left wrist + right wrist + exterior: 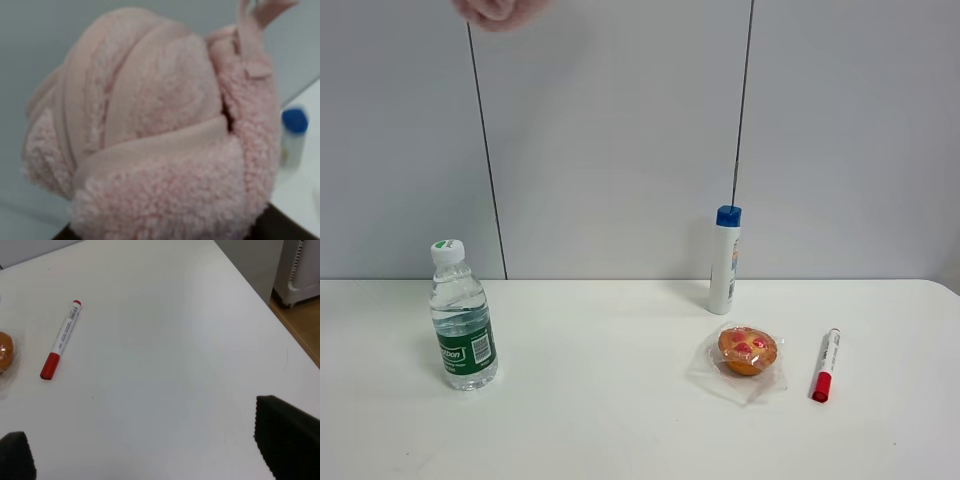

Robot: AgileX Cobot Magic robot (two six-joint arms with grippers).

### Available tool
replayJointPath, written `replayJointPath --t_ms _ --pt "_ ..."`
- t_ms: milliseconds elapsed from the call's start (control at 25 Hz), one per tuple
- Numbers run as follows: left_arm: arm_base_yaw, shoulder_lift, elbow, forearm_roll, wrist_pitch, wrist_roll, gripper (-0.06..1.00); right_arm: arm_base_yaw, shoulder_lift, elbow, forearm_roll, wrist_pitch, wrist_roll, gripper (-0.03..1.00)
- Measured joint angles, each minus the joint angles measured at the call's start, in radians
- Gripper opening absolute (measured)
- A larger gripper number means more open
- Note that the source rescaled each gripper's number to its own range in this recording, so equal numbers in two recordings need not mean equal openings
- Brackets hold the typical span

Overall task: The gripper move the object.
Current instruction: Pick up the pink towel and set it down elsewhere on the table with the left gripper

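A pink fluffy plush object (160, 135) fills the left wrist view, with only dark bits of my left gripper's fingers (282, 226) showing beneath it. The left gripper is shut on it and holds it high in the air. In the exterior view only the plush's lower edge (497, 10) shows, at the top left, and the gripper itself is out of frame. My right gripper (150, 450) is open and empty, well above the table's right part near a red marker (61, 340). It does not show in the exterior view.
On the white table (620, 420) stand a water bottle with a green label (463, 318) at the left and a white tube with a blue cap (724, 260) at the back. A wrapped muffin (747, 351) and the marker (826, 365) lie at the right. The table's right edge (260, 295) is close.
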Motion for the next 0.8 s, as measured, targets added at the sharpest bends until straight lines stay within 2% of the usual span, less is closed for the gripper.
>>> replayJointPath --t_ms 120,320,520,680,800 --pt "0.0 -0.141 0.26 0.004 0.0 0.109 0.0 0.0 0.0 0.0 0.0 0.0 0.0 1.0" --pt "0.0 -0.326 0.66 0.0 0.002 0.365 0.0 0.0 0.0 0.0 0.0 0.0 0.0 1.0" --pt "0.0 -0.406 0.923 -0.05 0.003 0.65 0.0 0.0 0.0 0.0 0.0 0.0 0.0 1.0" --pt "0.0 -0.411 1.1 -0.167 -0.004 0.942 0.0 0.0 0.0 0.0 0.0 0.0 0.0 1.0" --pt "0.0 -0.411 1.211 -0.198 -0.083 1.125 0.0 0.0 0.0 0.0 0.0 0.0 0.0 1.0"
